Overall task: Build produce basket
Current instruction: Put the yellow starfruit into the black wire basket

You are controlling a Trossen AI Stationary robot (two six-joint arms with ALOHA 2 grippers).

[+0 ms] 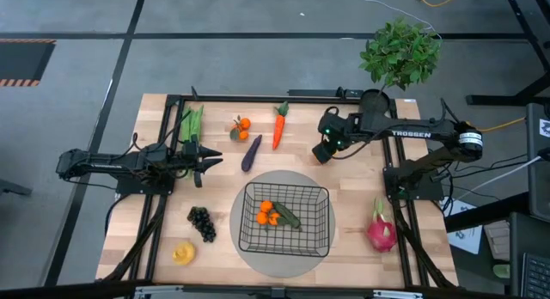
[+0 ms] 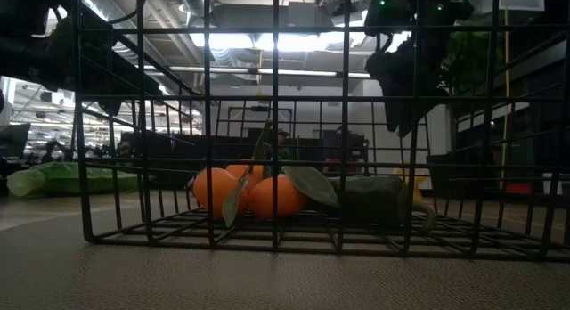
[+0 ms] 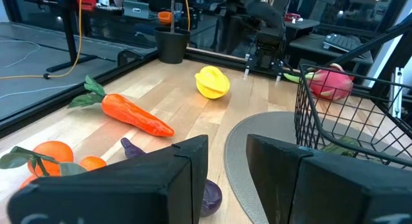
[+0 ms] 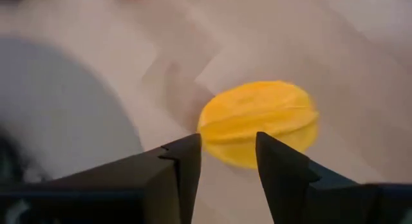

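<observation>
So far, basket (image 1: 286, 217) holds one orange cluster (image 1: 269, 214) and a cucumber (image 1: 287, 216); eight pieces remain outside. Right gripper (image 4: 226, 161), at one o'clock, spread above a yellow fruit (image 4: 261, 121); left gripper (image 3: 226, 161), at nine o'clock, spread, empty.

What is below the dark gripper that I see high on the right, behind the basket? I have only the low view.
Observer: That is the right gripper, with its jaws open. A yellow fruit lies on the wooden table just ahead of it.
Operator: Which produce is still outside, on the far side?
Observer: A carrot, a purple eggplant and an orange cluster lie beyond the basket.
Operator: And the other arm?
Observer: The left gripper is to the left of the eggplant. Its jaws are open and hold nothing.
</observation>
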